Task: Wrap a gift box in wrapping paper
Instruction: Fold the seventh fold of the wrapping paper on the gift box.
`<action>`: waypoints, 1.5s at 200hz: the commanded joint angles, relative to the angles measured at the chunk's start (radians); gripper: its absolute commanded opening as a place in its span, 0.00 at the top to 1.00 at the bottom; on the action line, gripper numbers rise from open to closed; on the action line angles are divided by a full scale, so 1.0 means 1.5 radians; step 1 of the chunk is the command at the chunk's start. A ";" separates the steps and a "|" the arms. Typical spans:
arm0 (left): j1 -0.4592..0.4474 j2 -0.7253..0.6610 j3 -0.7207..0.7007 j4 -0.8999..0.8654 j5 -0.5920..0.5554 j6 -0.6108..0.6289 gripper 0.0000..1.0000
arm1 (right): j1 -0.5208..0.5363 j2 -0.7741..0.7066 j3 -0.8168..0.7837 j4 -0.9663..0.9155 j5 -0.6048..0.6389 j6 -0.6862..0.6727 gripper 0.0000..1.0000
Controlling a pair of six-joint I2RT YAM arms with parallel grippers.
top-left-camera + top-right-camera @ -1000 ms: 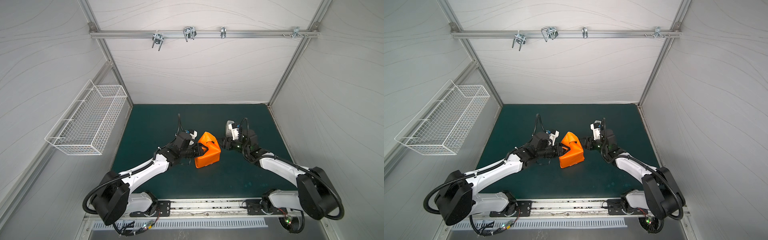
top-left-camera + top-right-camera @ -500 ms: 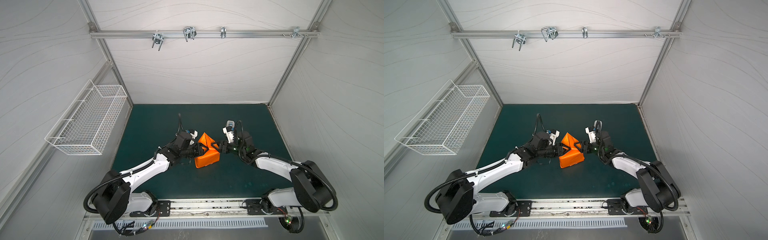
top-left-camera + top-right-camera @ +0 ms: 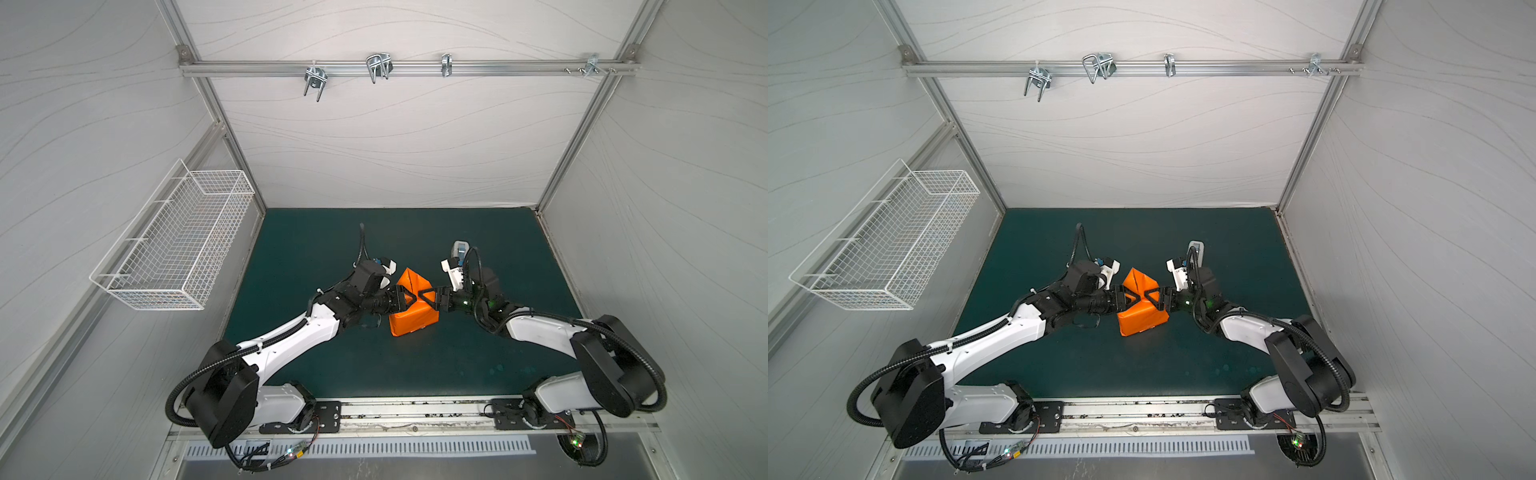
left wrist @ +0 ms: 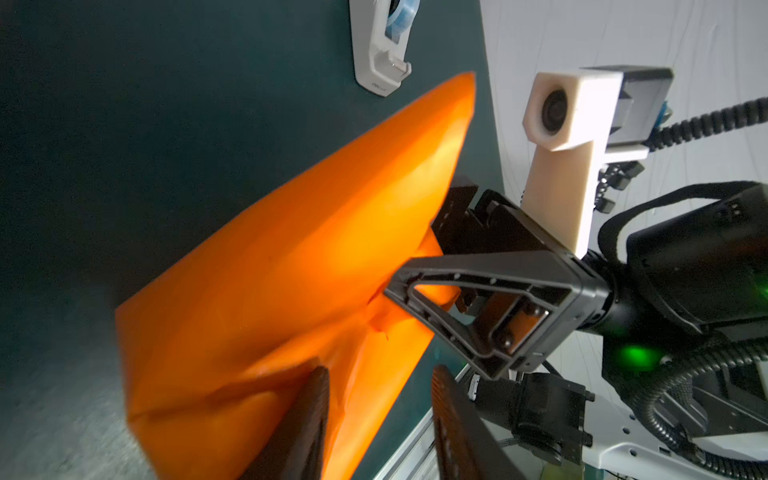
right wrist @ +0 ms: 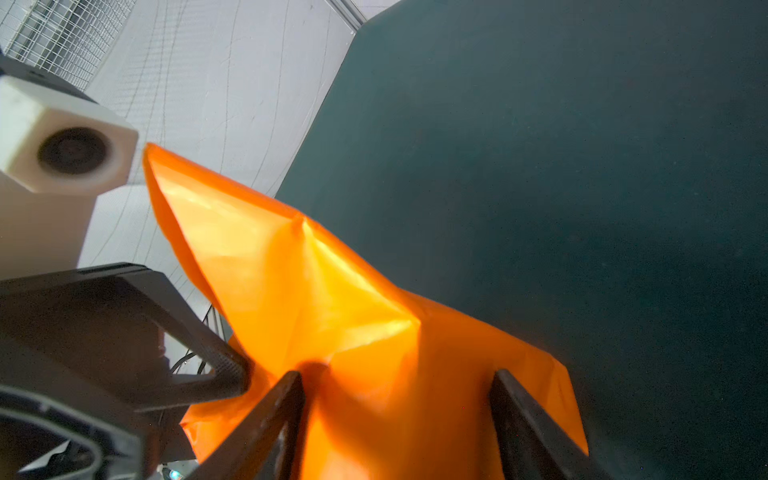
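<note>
Two robot arms are facing each other over a green mat [image 3: 316,249], just below the centre of the frame in both top views. Between them an orange bundle of wrapping paper [image 3: 413,322] is sitting on the mat. The gift box is not showing; I am judging that it is lying inside the bundle's blocky lower part.

The left gripper [image 3: 405,301] is pointing in from the left of the frame and touching the bundle's top. In the left wrist view its jaws are standing partly apart with an edge of paper running between them. Whether they are pinching it I cannot tell. The right gripper [image 3: 430,298] is pointing in from the right. In the right wrist view its jaws are spread wide, straddling the paper, with one fingertip [image 5: 286,390] denting it.

The step in hand is looking like folding down an end flap. To do it well, the left gripper should be pinning the bundle while the right is pushing the flap along its crease, slowly, since thin paper tears easily. A white tape dispenser [image 3: 459,249] is waiting just beyond the right wrist, toward the upper right.

The bundle's long axis is running almost up and down the frame, leaning slightly. Its loose triangular flap is pointing toward the top of the frame. Its squarer end is facing the bottom edge.
</note>
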 commanded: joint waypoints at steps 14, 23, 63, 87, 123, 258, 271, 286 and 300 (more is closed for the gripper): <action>0.045 -0.058 0.115 -0.132 -0.030 0.103 0.54 | 0.008 0.020 -0.022 -0.051 0.022 -0.014 0.28; 0.071 -0.060 0.126 -0.147 -0.032 0.121 0.54 | 0.008 0.019 -0.022 -0.052 0.025 -0.016 0.28; 0.184 -0.013 0.091 -0.097 0.087 0.140 0.63 | 0.008 0.016 -0.022 -0.054 0.029 -0.019 0.28; 0.188 -0.024 0.046 -0.082 0.103 0.114 0.72 | 0.008 0.017 -0.019 -0.057 0.028 -0.017 0.28; 0.189 -0.135 -0.057 -0.077 0.029 0.042 0.70 | 0.008 0.006 -0.013 -0.071 0.028 -0.025 0.28; 0.056 0.048 0.007 0.009 0.069 0.026 0.57 | 0.008 0.012 -0.008 -0.078 0.011 -0.007 0.25; 0.049 0.058 0.019 -0.015 0.061 0.030 0.55 | 0.008 0.011 -0.006 -0.086 0.015 -0.004 0.25; 0.042 0.069 0.043 -0.060 0.051 0.042 0.49 | 0.008 0.012 -0.007 -0.094 0.021 0.006 0.24; 0.028 0.072 0.068 -0.122 0.025 0.062 0.44 | 0.007 0.011 -0.009 -0.096 0.022 0.010 0.22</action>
